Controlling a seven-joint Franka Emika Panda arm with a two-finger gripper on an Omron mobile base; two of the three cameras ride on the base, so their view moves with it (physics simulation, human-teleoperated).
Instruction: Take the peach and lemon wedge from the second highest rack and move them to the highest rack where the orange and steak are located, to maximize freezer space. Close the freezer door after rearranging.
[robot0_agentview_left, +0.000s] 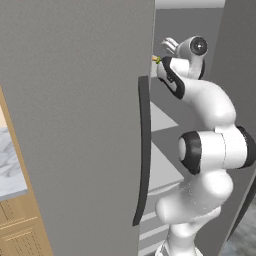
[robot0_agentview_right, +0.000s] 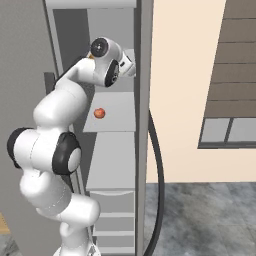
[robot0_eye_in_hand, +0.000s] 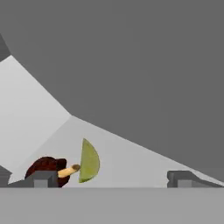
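Note:
The lemon wedge (robot0_eye_in_hand: 89, 161) stands on the pale highest rack (robot0_eye_in_hand: 131, 159), right beside the dark red-brown steak (robot0_eye_in_hand: 46, 167). My gripper (robot0_eye_in_hand: 113, 179) is open and reaches into the top of the freezer, with the wedge between its fingertips (robot0_eye_in_hand: 41, 178) but nearer the left one and not gripped. The peach (robot0_agentview_right: 99, 113) lies on the second rack (robot0_agentview_right: 120, 120), below my hand (robot0_agentview_right: 126, 65). An orange speck (robot0_agentview_right: 91, 56) shows by my wrist; I cannot tell whether it is the orange. The freezer door (robot0_agentview_left: 75, 125) stands open on the left.
The door's long dark handle (robot0_agentview_left: 144, 150) runs close beside my arm. Lower shelves (robot0_agentview_left: 162, 170) and drawers sit beneath. A second grey door panel (robot0_agentview_right: 145, 125) with a curved handle (robot0_agentview_right: 159, 175) bounds the freezer on the right. A marble counter (robot0_agentview_left: 10, 165) lies far left.

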